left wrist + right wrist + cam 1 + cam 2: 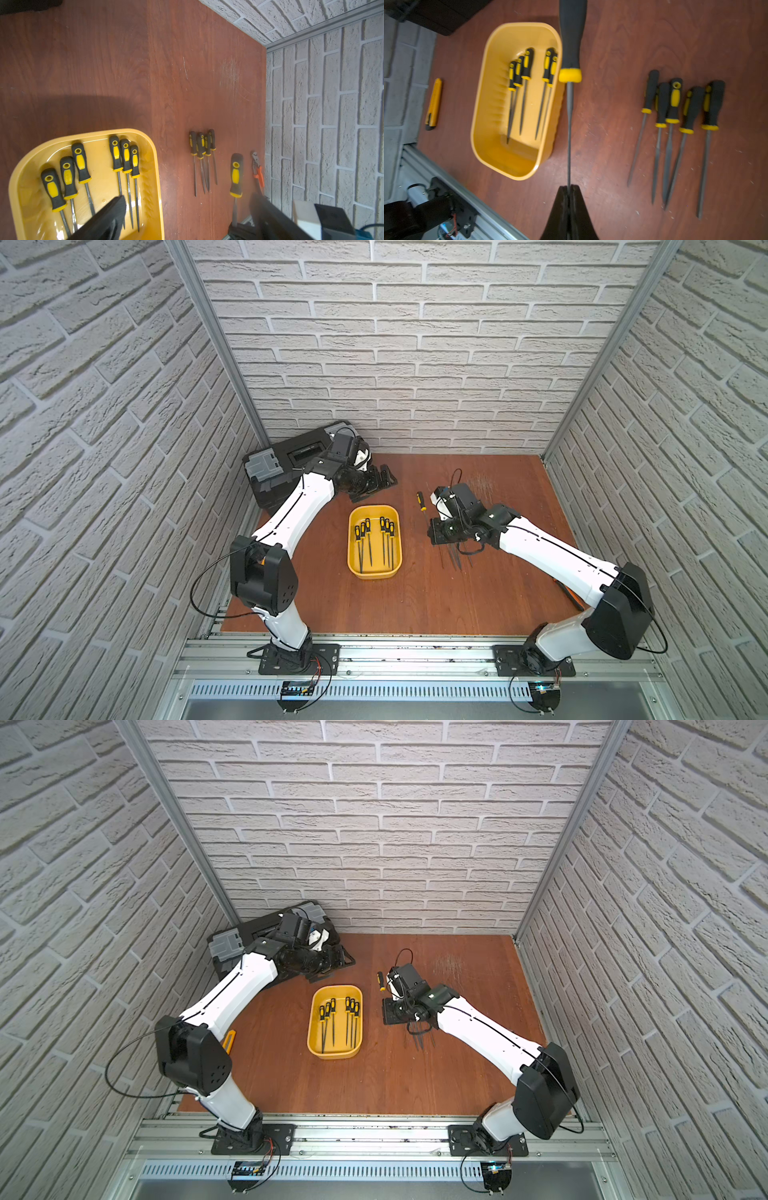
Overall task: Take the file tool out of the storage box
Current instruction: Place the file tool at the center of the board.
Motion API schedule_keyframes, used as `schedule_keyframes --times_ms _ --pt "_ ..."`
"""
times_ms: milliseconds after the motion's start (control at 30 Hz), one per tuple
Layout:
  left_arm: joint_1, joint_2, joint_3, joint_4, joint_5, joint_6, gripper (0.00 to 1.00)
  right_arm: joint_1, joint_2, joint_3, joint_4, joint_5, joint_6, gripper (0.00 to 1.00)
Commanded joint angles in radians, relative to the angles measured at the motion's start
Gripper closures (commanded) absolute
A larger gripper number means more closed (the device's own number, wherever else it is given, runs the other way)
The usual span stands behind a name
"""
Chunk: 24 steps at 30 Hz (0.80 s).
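Right gripper (568,187) clamped tight on file (569,124) shank, handle forward. File clear of storage box (517,164), between it and laid-out files (672,116); likely bound for that row. Left gripper (189,198) wide open, empty.

Glossy yellow plastic storage box (374,573)

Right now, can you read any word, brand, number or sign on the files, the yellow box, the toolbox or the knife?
None can be read.
On the files, the held file, the yellow box, the toolbox and the knife no print shows; any marking is too small or blurred.
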Motion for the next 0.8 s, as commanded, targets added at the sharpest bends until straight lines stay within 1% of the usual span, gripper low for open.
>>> schedule_keyframes --times_ms 0,233,367,767 --pt "0.009 -0.006 0.0 -0.045 -0.03 0.051 0.02 0.014 -0.014 -0.06 -0.039 0.129 0.019 0.97" --pt "0.01 -0.025 -0.015 -0.072 -0.061 0.066 0.01 0.032 0.044 -0.11 -0.022 0.2 0.057 0.97" --pt "0.011 -0.026 -0.019 -0.074 -0.065 0.068 0.01 0.039 0.088 -0.116 0.015 0.189 0.071 0.97" --pt "0.01 -0.038 -0.051 -0.07 -0.071 0.07 0.01 0.049 0.231 -0.061 0.063 0.18 0.101 0.97"
